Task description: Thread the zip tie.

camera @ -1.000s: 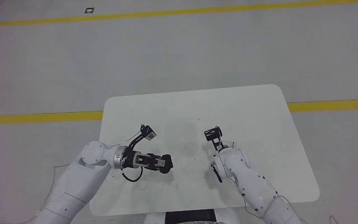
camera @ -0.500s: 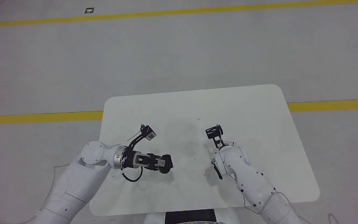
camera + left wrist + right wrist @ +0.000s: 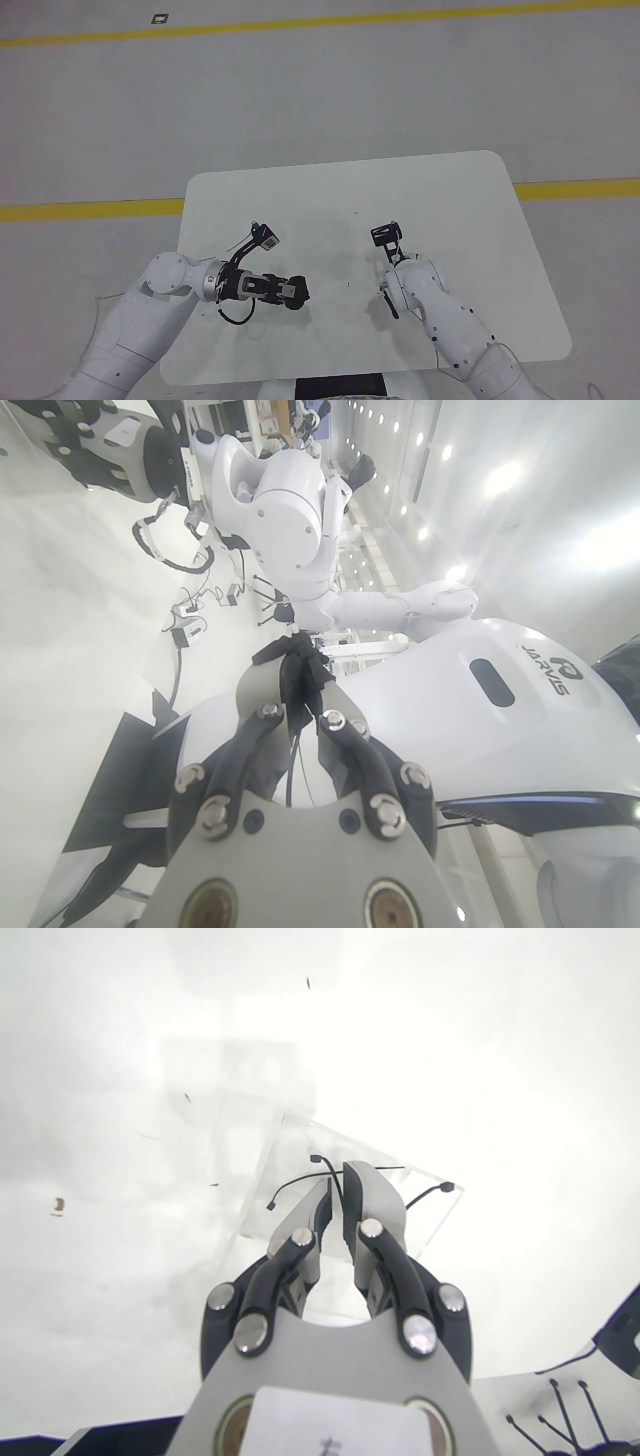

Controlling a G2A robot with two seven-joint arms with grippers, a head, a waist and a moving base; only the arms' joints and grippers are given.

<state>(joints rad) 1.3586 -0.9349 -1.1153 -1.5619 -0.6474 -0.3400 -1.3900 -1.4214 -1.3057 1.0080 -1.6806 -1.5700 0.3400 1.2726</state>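
Note:
My right gripper [image 3: 337,1180] points down at a clear plastic plate [image 3: 430,1223] on the white table, with its fingers almost closed around the strap of a black zip tie [image 3: 320,1161]. Two more zip ties [image 3: 280,1193] [image 3: 440,1188] lie on the same plate. In the top view the right gripper [image 3: 386,303] is at the table's front middle. My left gripper [image 3: 300,291] hangs level to its left and points toward it. It is shut, with a black wad at its fingertips [image 3: 300,660].
The white table [image 3: 450,190] has bare room at the back and on the right. Several spare zip ties [image 3: 555,1418] lie close to the right arm. Small dark specks and a brown bit [image 3: 59,1205] dot the tabletop.
The right wrist has shifted slightly to the right and toward the back of the table. The left arm has kept still.

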